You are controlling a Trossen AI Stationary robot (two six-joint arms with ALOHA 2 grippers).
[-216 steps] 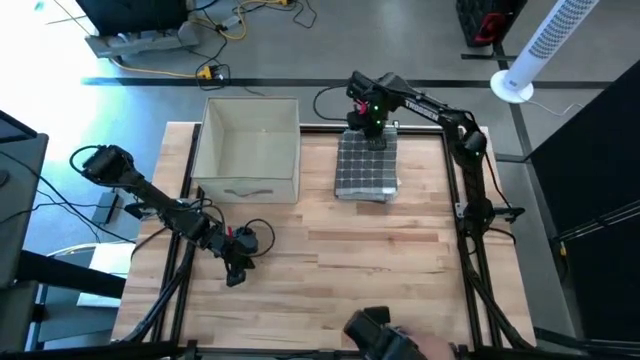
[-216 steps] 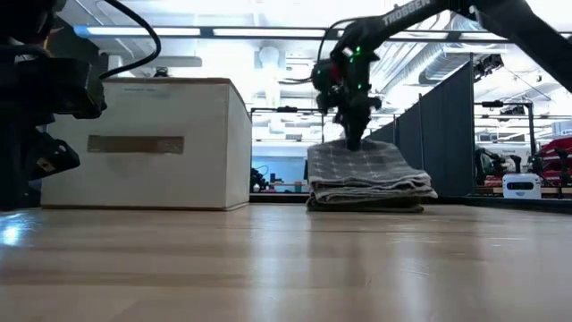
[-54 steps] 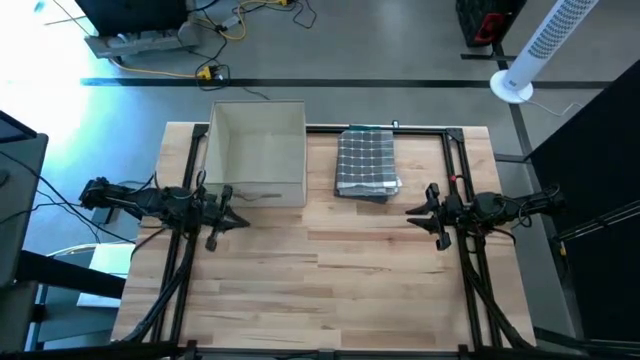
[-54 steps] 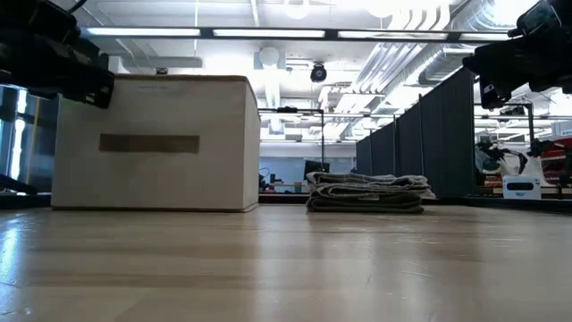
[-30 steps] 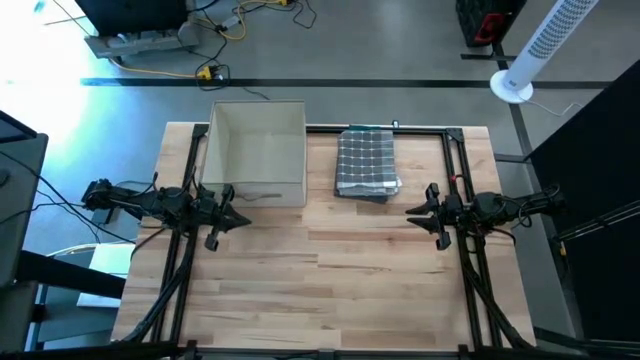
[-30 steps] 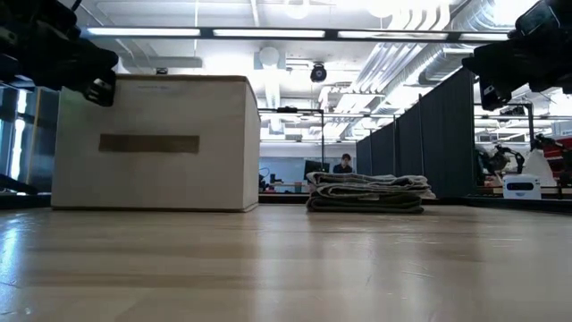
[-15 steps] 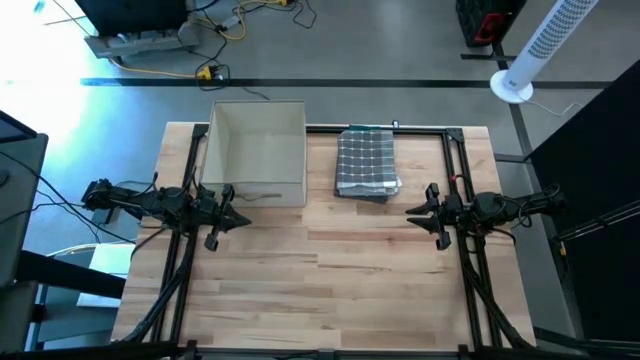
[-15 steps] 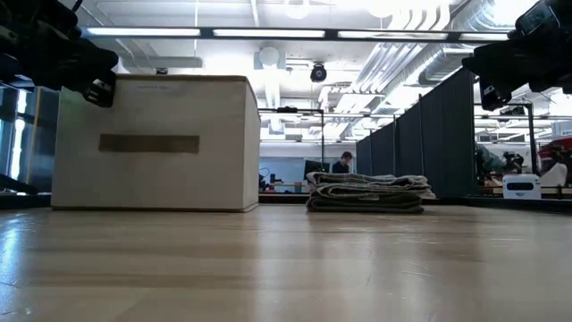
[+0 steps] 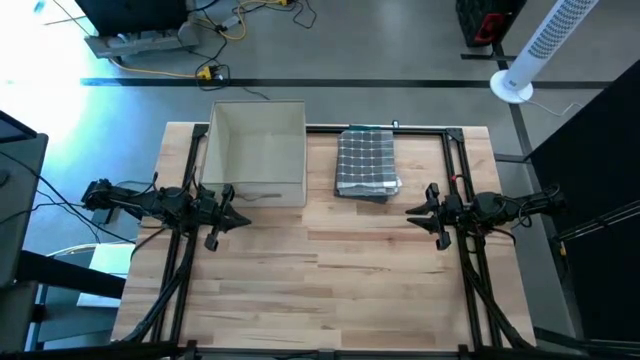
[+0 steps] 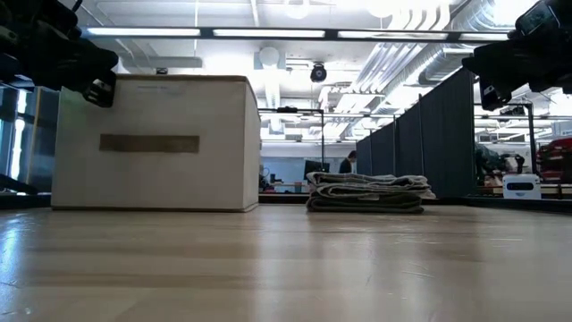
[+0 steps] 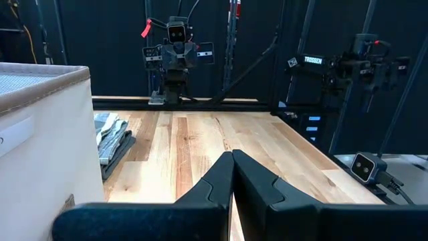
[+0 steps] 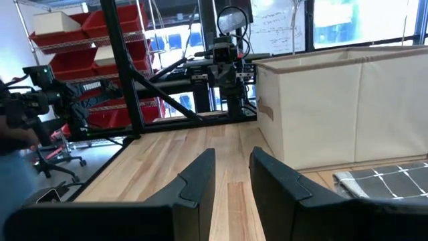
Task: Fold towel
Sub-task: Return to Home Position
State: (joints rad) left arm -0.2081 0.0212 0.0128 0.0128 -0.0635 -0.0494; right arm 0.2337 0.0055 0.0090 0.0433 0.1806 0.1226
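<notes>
Gray patterned towel (image 9: 366,163) lies folded near the table (image 9: 330,270) far edge, just beside beige box (image 9: 255,150) | box: we see only its bare floor | label strip (image 10: 149,143): unreadable to us | left gripper (image 11: 233,161): fingers together | right gripper (image 12: 232,155): fingers slightly apart

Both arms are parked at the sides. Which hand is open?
The right hand: in its own wrist view its two fingers stand apart with a clear gap between them. The left hand has its fingers pressed together, tip to tip.
</notes>
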